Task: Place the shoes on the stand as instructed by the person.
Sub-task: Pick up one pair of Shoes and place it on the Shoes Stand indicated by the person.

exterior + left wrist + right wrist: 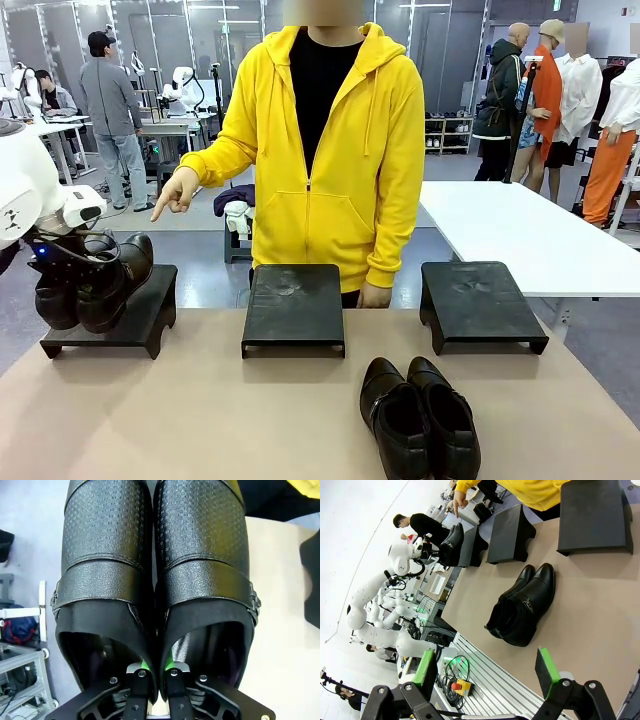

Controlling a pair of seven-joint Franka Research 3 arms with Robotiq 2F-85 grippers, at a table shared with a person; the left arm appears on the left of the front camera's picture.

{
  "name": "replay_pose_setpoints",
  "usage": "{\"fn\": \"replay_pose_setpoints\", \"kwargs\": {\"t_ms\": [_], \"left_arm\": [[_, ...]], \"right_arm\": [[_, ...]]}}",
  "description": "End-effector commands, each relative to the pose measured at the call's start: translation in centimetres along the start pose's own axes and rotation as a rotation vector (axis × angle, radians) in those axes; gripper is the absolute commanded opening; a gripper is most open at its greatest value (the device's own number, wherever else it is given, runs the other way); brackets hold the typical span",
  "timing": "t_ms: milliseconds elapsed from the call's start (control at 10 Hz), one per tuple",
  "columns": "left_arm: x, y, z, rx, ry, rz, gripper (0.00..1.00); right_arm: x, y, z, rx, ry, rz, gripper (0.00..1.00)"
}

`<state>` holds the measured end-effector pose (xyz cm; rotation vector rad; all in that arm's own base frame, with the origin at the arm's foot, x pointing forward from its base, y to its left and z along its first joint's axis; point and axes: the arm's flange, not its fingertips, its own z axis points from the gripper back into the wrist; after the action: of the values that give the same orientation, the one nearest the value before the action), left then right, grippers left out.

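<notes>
My left gripper [62, 262] is shut on a dark ankle-high pair of shoes [95, 280], held at the left end of the left stand [135, 318]. In the left wrist view my left gripper [156, 672] pinches the two shoes' [200, 555] inner walls together. I cannot tell whether the soles touch the stand. The person [330, 150] points a hand [175, 195] down at that left stand. A glossy black pair of shoes [420, 418] lies on the table's near side, also in the right wrist view [522, 605]. My right gripper [486, 672] hangs open above the table's edge with nothing in it.
Two more black stands, the middle one [293, 308] and the right one [482, 303], sit bare along the far side of the tan table [200, 420]. The person's other hand [375, 295] rests behind the middle stand. A white table [520, 230] stands at the back right.
</notes>
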<state>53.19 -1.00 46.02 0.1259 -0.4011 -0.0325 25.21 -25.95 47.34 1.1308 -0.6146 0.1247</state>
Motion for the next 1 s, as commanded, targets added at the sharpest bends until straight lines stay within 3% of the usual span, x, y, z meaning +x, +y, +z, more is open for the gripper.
{"fn": "replay_pose_setpoints", "kwargs": {"t_ms": [0,900], "left_arm": [[2.2,0.4,-0.6,-0.025,-0.021,-0.020,0.07],[2.5,-0.7,-4.7,-0.068,-0.025,-0.001,0.07]], "right_arm": [[0.1,0.1,0.2,0.011,-0.001,0.013,1.00],[0.1,0.1,0.2,0.011,-0.001,0.013,1.00]]}}
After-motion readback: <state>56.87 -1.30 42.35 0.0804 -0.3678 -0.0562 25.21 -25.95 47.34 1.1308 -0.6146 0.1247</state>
